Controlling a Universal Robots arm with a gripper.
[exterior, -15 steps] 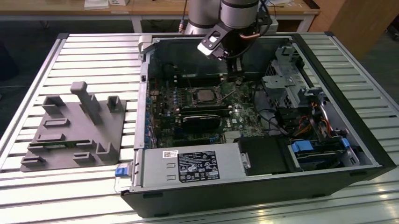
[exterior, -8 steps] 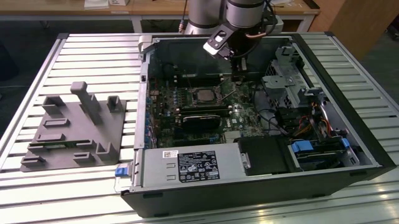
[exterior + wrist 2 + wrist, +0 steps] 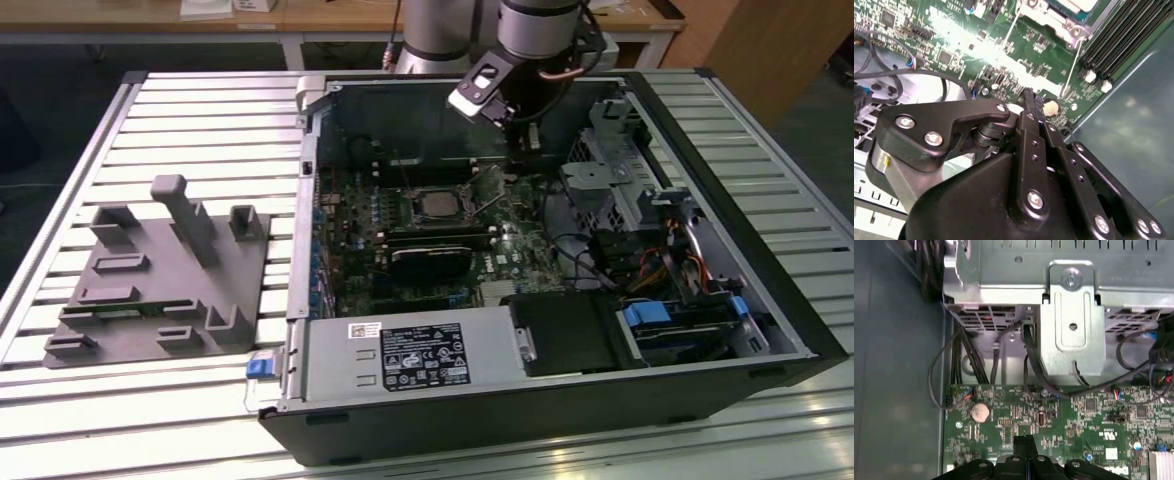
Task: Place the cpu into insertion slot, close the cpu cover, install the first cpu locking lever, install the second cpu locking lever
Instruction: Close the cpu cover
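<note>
The cpu lies flat in the insertion slot near the middle of the green motherboard, its face framed by silvery metal. In the second wrist view a corner of that frame, the cpu cover, shows with thin wire rods running past it; whether they are latched I cannot tell. The gripper hangs well apart from the slot, toward the exterior view's right. Its jaws are pressed together with nothing seen between them, the tips just above the board beside a round coin cell, as both wrist views show. Long black memory slots run nearby, and a metal drive cage stands past the board's edge. The open computer case rests on the slatted bench — with a grey moulded fixture beside it.
</note>
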